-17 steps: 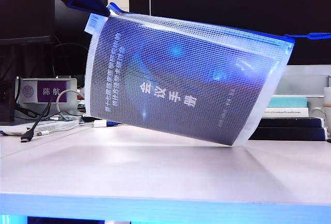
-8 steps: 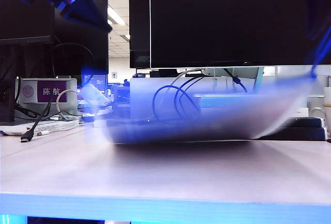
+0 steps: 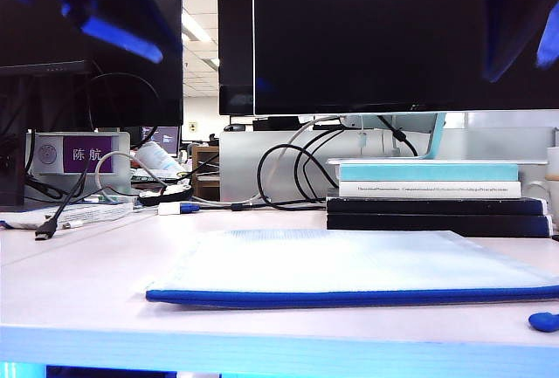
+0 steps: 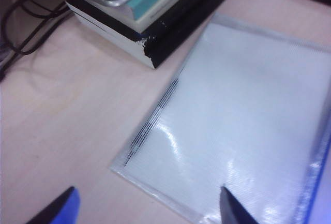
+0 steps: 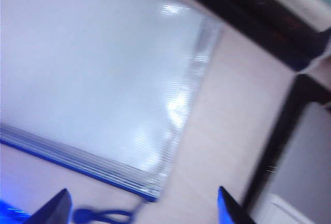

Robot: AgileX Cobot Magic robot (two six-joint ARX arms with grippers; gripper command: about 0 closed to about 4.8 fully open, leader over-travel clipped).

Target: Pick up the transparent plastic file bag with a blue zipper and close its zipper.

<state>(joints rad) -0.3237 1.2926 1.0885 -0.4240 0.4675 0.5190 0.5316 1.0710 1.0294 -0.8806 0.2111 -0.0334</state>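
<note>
Both end effectors, left and right, hang wide apart, holding nothing, above my one file bag flat on the desk. The outside camera shows four stacked books; the zipper faces it.

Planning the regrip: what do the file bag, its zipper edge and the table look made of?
File bag: thin flexible translucent plastic with fine mesh weave, glossy, showing glare streaks in the wrist views. Zipper: bright blue strip, likely plastic or fabric tape. Table: pale smooth laminate, probably, with a soft sheen. Left gripper and right gripper hang open above the bag, both empty.
</note>
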